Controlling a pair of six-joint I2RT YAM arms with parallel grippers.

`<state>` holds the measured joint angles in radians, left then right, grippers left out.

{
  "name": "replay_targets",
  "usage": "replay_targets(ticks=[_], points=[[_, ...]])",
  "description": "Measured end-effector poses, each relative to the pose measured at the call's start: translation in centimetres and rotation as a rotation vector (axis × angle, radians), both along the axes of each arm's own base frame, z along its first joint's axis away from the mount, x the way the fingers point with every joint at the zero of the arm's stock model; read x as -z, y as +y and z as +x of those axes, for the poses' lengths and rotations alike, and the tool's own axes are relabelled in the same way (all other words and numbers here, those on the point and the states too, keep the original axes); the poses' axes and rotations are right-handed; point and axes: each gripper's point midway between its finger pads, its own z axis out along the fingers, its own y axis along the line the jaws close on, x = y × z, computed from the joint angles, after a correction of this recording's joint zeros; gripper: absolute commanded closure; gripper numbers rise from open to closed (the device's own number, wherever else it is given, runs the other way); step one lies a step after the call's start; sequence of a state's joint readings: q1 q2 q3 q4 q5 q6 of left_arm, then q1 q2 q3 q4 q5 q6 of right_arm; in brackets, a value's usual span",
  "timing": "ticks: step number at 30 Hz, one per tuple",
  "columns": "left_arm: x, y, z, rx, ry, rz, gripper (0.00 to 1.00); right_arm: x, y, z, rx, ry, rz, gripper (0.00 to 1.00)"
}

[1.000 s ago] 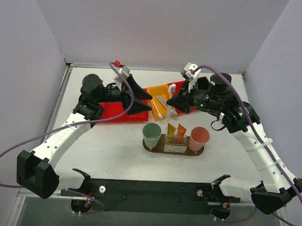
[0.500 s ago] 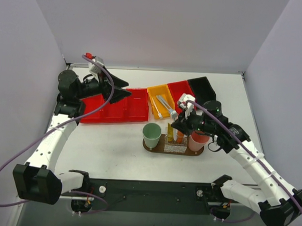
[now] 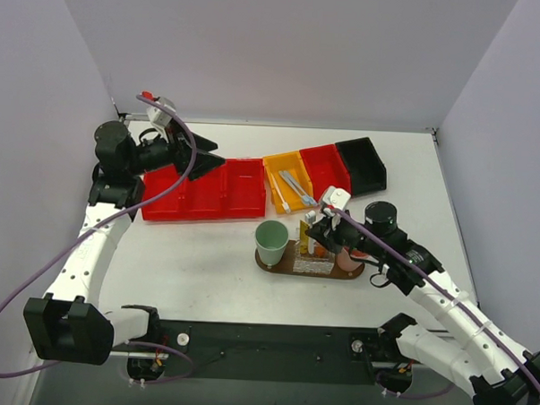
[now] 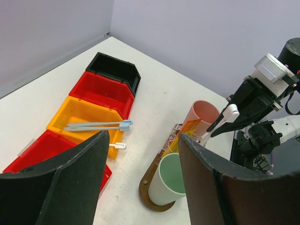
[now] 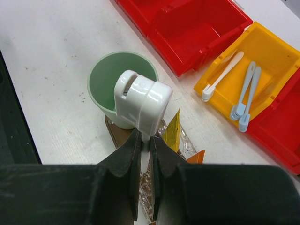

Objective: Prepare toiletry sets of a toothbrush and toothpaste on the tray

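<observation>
My right gripper (image 5: pixel 145 140) is shut on a slim white toothbrush (image 5: pixel 143 101), its blocky head up. It hangs over the dark brown oval tray (image 3: pixel 281 267), between the green cup (image 5: pixel 119 84) and the pink cup (image 4: pixel 204 115). A yellow toothpaste tube (image 5: pixel 173 131) and an orange one (image 5: pixel 197 157) stand in clear wrap on the tray. From above, the right gripper (image 3: pixel 323 225) covers most of the pink cup. My left gripper (image 3: pixel 214 157) is open and empty over the red bins at the far left. Its fingers (image 4: pixel 61 178) frame the green cup (image 4: pixel 171 185).
A row of bins runs along the back: red bins (image 3: pixel 203 191), a yellow bin (image 3: pixel 273 164) with a white toothbrush (image 5: pixel 222 77) and two blue ones (image 5: pixel 246 93), another red bin (image 3: pixel 330 167) and a black bin (image 3: pixel 361 163). Walls close in left, right and behind.
My right gripper carried the toothbrush from the bins down and forward to the tray. My left arm drew back to the left, away from the yellow bin.
</observation>
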<state>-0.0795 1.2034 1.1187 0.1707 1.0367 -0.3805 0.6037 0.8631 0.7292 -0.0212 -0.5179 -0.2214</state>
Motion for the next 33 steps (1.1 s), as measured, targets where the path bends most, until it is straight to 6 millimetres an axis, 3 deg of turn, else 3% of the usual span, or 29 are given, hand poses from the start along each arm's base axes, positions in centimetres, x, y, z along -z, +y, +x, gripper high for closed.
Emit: replay_targets(ticks=[18, 23, 33], points=[[1.0, 2.5, 1.2, -0.077, 0.026, 0.042, 0.29, 3.8, 1.5, -1.0, -0.051, 0.004, 0.004, 1.0], [1.4, 3.6, 1.7, -0.113, 0.03, 0.055, 0.29, 4.1, 1.9, -1.1, -0.07, -0.014, -0.003, 1.0], [2.2, 4.3, 1.6, -0.134, 0.042, 0.084, 0.29, 5.8, 1.6, -1.3, -0.078, -0.016, -0.027, 1.0]])
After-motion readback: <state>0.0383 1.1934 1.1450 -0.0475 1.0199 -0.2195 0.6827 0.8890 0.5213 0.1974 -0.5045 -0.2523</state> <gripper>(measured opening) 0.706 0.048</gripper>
